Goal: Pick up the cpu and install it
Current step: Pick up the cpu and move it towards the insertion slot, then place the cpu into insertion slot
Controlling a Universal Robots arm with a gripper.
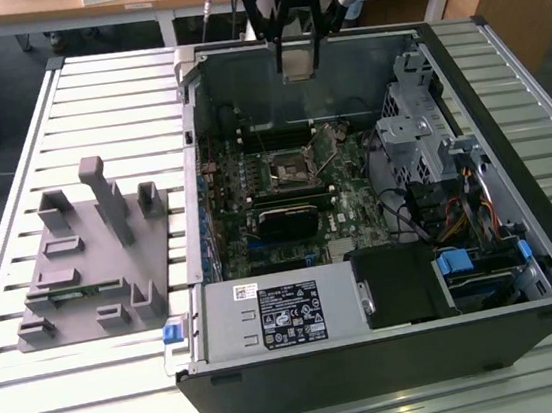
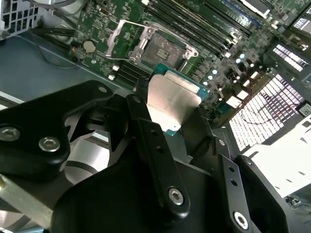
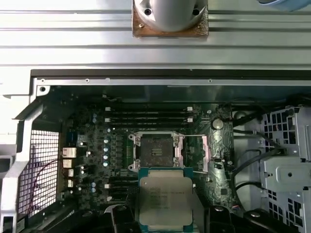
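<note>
Second wrist view: the gripper (image 2: pixel 170 116) pinches the cpu (image 2: pixel 174 94) by opposite edges, flat, likely keeping its underside clear for the open socket (image 2: pixel 163 51) beyond.

Pale silver cpu (image 3: pixel 165 200), green-edged; dark green motherboard (image 3: pixel 92 131).

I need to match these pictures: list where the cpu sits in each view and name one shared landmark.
Exterior view: the cpu at top centre, in the gripper, against the case's far wall.
Second wrist view: the cpu between the black fingers, near the socket.
First wrist view: the cpu in the foreground, beside the socket.
Shared landmark: the open socket on the motherboard.
</note>
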